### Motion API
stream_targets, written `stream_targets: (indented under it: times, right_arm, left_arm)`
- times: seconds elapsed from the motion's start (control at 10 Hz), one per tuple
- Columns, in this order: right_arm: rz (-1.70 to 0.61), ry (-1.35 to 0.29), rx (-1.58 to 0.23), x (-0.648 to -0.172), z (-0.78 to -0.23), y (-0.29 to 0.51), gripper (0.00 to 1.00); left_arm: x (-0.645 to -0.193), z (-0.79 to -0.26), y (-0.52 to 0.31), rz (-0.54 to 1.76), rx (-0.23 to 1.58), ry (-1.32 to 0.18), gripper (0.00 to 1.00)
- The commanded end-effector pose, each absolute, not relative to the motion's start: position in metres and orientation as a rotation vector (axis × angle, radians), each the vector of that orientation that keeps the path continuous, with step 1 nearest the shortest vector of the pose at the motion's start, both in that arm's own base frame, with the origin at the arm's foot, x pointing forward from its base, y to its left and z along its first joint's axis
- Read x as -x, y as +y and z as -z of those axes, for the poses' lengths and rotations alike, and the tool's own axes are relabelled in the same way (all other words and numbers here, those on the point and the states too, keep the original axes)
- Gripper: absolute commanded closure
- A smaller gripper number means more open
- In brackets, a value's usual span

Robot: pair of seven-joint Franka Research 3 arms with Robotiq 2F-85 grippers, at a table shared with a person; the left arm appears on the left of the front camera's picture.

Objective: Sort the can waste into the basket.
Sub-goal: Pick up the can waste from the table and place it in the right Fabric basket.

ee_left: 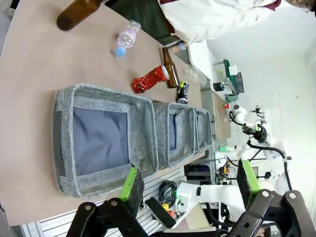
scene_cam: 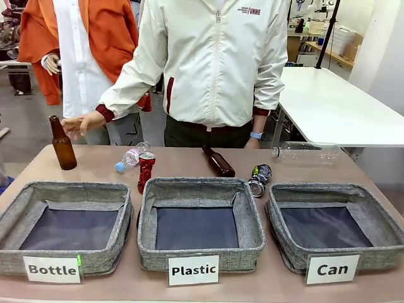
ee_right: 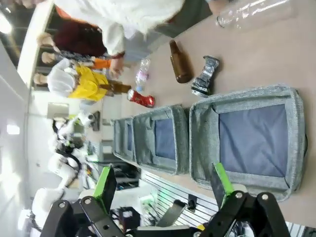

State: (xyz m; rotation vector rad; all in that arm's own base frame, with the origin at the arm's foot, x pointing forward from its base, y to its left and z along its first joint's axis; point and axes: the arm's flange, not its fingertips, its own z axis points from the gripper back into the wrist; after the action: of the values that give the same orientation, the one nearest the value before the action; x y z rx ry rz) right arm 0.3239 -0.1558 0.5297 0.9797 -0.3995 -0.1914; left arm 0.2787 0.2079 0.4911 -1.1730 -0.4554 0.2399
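A crushed red can [scene_cam: 146, 170] stands against the far left corner of the middle basket; the left wrist view shows this red can [ee_left: 149, 79] too. A dark crushed can [scene_cam: 259, 179] with multicolour print lies between the middle basket and the grey "Can" basket [scene_cam: 287, 218] at the right. In the right wrist view the dark can [ee_right: 205, 76] lies just beyond that basket [ee_right: 242, 96], which holds nothing. My left gripper [ee_left: 190, 183] hangs open above the near edge by the "Bottle" basket. High over the "Can" basket's near side, my right gripper [ee_right: 163, 183] is open as well.
The "Bottle" basket [scene_cam: 16, 214] sits at the left and the "Plastic" basket [scene_cam: 146, 224] in the middle. An upright brown bottle [scene_cam: 62, 145] has the person's hand [scene_cam: 79, 124] beside it. A lying brown bottle [scene_cam: 218, 161], a small plastic bottle [scene_cam: 131, 156] and a clear bottle [scene_cam: 306, 152] lie farther back.
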Motion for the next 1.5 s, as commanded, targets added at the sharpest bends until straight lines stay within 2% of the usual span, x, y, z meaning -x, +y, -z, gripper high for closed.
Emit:
stream_targets:
  times: [0.0,0.3,0.5,0.6,0.7,0.9,1.1,1.2,1.4]
  right_arm:
    - [0.076,-0.267,-0.770,-0.361,-0.564,-0.092,0.00]
    - [-0.007,-0.071,-0.371,-0.418,-0.567,0.031,0.00]
    - [-0.056,-0.037,-0.236,-0.447,-0.551,0.100,0.00]
    - [-0.067,-0.034,-0.212,-0.453,-0.547,0.117,0.00]
    - [-0.046,-0.066,-0.307,-0.424,-0.550,0.100,0.00]
    - [-0.046,-0.066,-0.307,-0.424,-0.550,0.100,0.00]
    - [-0.056,-0.059,-0.253,-0.449,-0.538,0.131,0.00]
    - [-0.002,-0.015,-0.271,-0.473,-0.531,0.147,0.00]
    - [0.107,0.072,-0.191,-0.518,-0.502,0.175,0.00]
  left_arm:
    - [-0.278,-0.491,0.210,-0.215,1.167,-0.462,0.02]
    - [-0.278,-0.491,0.210,-0.215,1.167,-0.462,0.02]
    - [-0.278,-0.491,0.210,-0.215,1.167,-0.462,0.02]
    - [-0.278,-0.491,0.210,-0.215,1.167,-0.462,0.02]
    - [-0.278,-0.491,0.210,-0.215,1.167,-0.462,0.02]
    - [-0.278,-0.491,0.210,-0.215,1.167,-0.462,0.02]
    - [-0.278,-0.491,0.210,-0.215,1.167,-0.462,0.02]
    - [-0.278,-0.491,0.210,-0.215,1.167,-0.462,0.02]
    - [-0.278,-0.491,0.210,-0.215,1.167,-0.462,0.02]
